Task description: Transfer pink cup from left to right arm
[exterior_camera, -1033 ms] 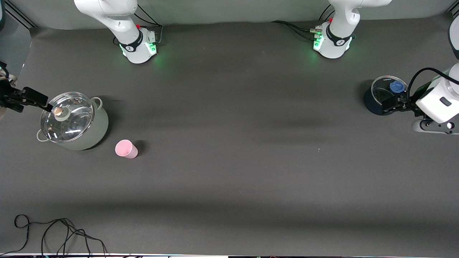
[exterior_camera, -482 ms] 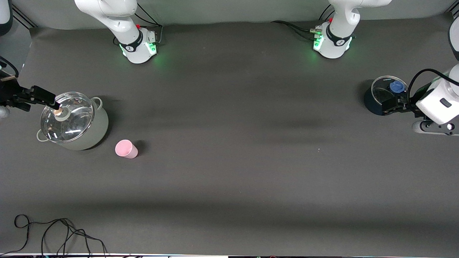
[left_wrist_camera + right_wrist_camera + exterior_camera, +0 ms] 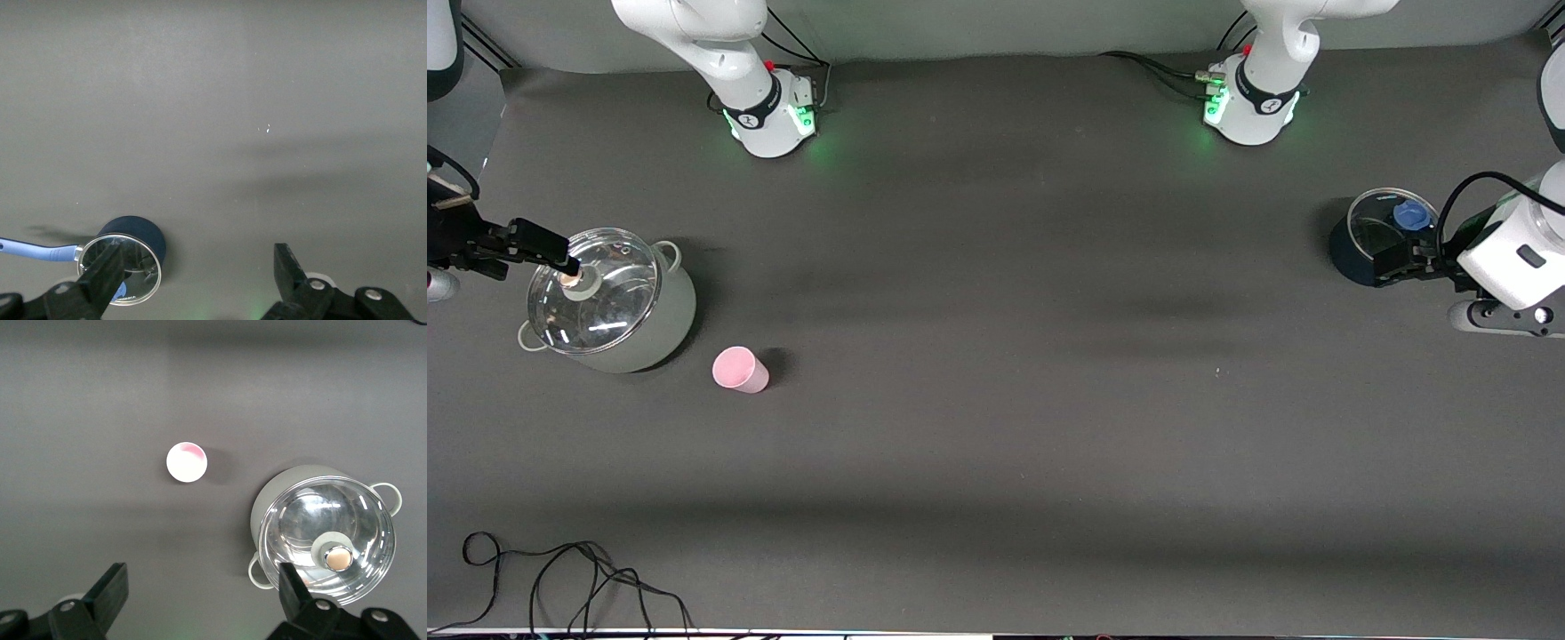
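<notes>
The pink cup (image 3: pixel 739 370) stands upright on the table, just nearer to the front camera than the grey pot with a glass lid (image 3: pixel 609 302). It also shows in the right wrist view (image 3: pixel 187 462). My right gripper (image 3: pixel 535 252) hangs open and empty above the outer edge of that pot, apart from the cup; its jaws stand wide in the right wrist view (image 3: pixel 200 600). My left gripper (image 3: pixel 1398 263) is open and empty over the dark blue pot (image 3: pixel 1369 238) at the left arm's end of the table, far from the cup, and shows in the left wrist view (image 3: pixel 197 273).
The grey pot (image 3: pixel 327 537) has two side handles and a lid knob. The dark blue pot (image 3: pixel 133 250) has a glass lid and a light blue handle (image 3: pixel 37 250). A loose black cable (image 3: pixel 560 578) lies near the front edge at the right arm's end.
My right gripper has moved a little farther over the grey pot's lid. The left gripper and the pink cup have hardly moved.
</notes>
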Tool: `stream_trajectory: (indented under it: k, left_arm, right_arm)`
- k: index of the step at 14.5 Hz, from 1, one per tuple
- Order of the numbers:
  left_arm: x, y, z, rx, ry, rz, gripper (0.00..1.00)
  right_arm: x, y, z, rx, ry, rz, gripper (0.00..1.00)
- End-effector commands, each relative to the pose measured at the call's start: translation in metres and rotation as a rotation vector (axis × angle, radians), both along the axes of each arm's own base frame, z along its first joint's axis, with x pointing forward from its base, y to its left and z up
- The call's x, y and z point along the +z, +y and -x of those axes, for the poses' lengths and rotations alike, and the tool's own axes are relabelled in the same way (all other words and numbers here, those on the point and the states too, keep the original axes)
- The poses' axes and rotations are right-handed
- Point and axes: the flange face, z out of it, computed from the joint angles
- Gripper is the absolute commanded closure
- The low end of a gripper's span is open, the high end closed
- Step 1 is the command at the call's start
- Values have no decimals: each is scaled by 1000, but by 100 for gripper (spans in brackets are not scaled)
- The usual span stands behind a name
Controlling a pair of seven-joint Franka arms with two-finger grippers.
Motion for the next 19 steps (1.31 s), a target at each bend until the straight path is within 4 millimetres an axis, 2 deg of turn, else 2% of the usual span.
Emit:
stream_trajectory:
  k: [1, 3, 6, 10, 13, 15, 19]
  left_arm:
    - [4, -1, -3, -10, -7, 8, 0]
    - [4, 1, -4, -7, -9, 9, 0]
    - [3, 0, -4, -8, -7, 8, 0]
    - [4, 0, -4, -8, -10, 8, 0]
    - [5, 3, -5, -4, -12, 8, 0]
    - [9, 3, -5, -4, -16, 8, 0]
    - [8, 2, -4, -1, -4, 7, 0]
  right_arm:
    - [2, 1, 0, 4, 2, 19, 0]
    - [2, 7, 0, -29, 4, 19, 0]
    - [2, 28, -1, -93, 5, 23, 0]
    - [2, 27, -5, -94, 2, 19, 0]
    - [11, 23, -23, -99, -27, 15, 0]
    - [12, 23, -21, -99, -24, 17, 0]
    - [0, 29, -10, -74, 6, 24, 0]
